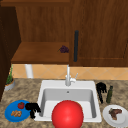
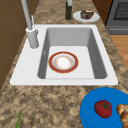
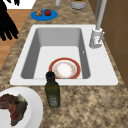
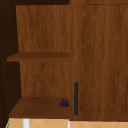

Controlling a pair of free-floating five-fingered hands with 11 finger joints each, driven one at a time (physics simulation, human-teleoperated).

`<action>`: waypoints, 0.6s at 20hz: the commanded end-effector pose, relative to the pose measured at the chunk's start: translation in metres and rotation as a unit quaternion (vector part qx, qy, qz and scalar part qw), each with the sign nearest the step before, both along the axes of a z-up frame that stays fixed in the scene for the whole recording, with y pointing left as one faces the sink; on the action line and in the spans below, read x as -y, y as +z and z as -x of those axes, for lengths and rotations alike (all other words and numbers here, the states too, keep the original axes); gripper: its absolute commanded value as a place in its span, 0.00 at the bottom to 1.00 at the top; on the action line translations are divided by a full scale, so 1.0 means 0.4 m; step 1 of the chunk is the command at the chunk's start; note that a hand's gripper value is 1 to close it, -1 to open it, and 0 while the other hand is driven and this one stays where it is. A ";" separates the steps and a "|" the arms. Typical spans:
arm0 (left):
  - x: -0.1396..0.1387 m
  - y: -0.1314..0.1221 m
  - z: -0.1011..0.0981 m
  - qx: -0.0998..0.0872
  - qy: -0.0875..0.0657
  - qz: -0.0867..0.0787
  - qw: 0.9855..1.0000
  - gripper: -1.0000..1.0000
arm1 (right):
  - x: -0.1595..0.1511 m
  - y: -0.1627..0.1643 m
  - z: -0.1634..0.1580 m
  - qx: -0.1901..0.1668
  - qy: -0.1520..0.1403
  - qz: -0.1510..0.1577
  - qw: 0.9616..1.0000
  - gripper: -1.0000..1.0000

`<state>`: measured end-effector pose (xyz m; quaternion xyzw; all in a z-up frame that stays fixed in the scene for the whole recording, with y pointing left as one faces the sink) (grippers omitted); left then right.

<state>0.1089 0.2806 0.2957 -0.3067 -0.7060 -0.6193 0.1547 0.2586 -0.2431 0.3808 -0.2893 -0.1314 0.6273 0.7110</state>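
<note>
My left hand (image 1: 32,108) hangs at the sink's left front corner, fingers curled loosely downward, holding nothing; it is held in front of the counter, well away from the blue plate (image 1: 11,116) and the tomato (image 1: 21,105); the bread pieces (image 1: 16,113) lie on the same plate, a bit further left. My right hand (image 1: 101,90) hangs right of the sink, fingers straight and pointing down, nothing in it; the dark olive bottle (image 1: 109,94) stands upright on the counter, well away from it; in the right side view this hand (image 3: 6,23) shows at the left edge, fingers spread, out over the counter's front edge. In front of the bottle is the white plate (image 1: 122,120) with a chunk of meat (image 1: 114,113) on it. Between the hands is the white sink (image 1: 47,85), faucet (image 1: 68,76) at the back; a red-rimmed bowl (image 2: 63,62) rests in the basin, hidden in the front view by a big red ball near the camera. Potted plant (image 1: 9,81) far left on the counter. Above, the wooden cabinet stands with its left side open; a small purple grape bunch (image 4: 64,103) lies on the lower shelf (image 4: 37,107) next to the dark door handle (image 4: 76,98).
</note>
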 end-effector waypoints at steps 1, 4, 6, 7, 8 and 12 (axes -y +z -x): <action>0.000 0.000 0.000 0.000 0.000 0.000 1.000 0.50 | 0.055 -0.033 0.009 0.010 0.021 -0.015 1.000 0.00; 0.000 0.000 0.000 0.000 0.000 0.000 1.000 0.50 | 0.100 -0.063 0.016 0.009 0.024 -0.028 0.999 0.00; 0.000 0.000 0.000 0.000 0.000 0.000 1.000 0.50 | 0.129 -0.083 0.020 0.007 0.027 -0.036 0.999 0.00; 0.000 0.000 0.000 0.000 0.000 0.000 1.000 0.50 | 0.144 -0.092 0.022 0.006 0.028 -0.039 0.999 0.00; 0.000 0.000 0.000 0.000 0.000 0.000 1.000 0.50 | 0.159 -0.101 0.024 0.005 0.029 -0.042 0.999 0.00; 0.000 0.000 0.000 0.000 0.000 0.000 1.000 0.50 | 0.218 -0.134 0.032 0.003 0.033 -0.054 0.998 0.00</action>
